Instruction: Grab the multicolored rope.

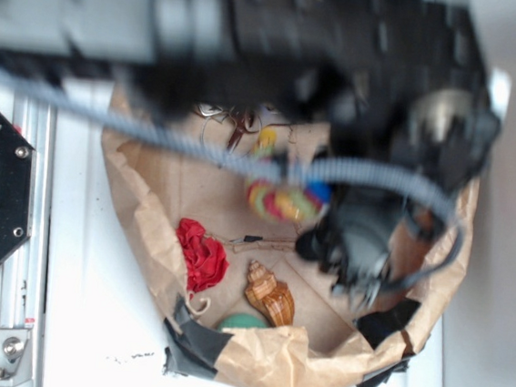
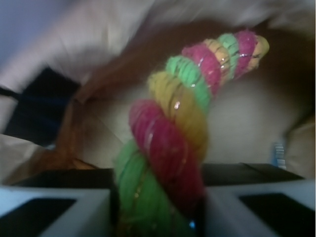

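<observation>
Claw (image 2: 158,207) clamped on multicolored rope (image 2: 182,123) over paper bag (image 1: 260,358)

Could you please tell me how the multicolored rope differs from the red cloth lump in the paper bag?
The multicolored rope twists pink, yellow and green strands; the red cloth lump is one solid red. The rope is long, the cloth compact and ruffled. The rope sits between the fingers of the hand; the cloth lies untouched. Both are in the brown paper bag.

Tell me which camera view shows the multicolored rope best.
The wrist view. The multicolored rope fills the frame there, its pink, yellow and green twists plain, running down between the end effector fingers. The exterior view shows only a small blurred curl of it, partly behind a cable.
</observation>
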Robot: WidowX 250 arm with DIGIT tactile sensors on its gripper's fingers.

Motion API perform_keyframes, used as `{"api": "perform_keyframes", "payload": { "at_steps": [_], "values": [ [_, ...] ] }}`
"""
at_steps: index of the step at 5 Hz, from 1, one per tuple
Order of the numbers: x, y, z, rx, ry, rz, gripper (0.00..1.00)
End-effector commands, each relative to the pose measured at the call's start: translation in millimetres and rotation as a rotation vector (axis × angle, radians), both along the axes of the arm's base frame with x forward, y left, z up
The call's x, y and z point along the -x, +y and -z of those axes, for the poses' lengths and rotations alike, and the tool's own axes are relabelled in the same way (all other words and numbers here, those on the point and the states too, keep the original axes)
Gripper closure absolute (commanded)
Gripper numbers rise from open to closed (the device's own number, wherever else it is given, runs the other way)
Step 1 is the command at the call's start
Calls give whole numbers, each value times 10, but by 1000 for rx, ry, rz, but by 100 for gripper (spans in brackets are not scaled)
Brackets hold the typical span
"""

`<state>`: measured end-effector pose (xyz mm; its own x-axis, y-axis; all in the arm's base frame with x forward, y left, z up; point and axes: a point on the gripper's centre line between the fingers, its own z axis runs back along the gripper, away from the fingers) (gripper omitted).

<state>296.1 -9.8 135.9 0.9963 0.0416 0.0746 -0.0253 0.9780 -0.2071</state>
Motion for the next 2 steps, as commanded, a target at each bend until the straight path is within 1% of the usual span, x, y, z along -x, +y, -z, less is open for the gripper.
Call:
{"api": "perform_keyframes", "payload": {
  "at_steps": [1, 2],
  "values": [
    [162, 318, -482, -171, -99, -31, 100],
    [301, 200, -402, -229, -57, 5, 100]
  ]
}}
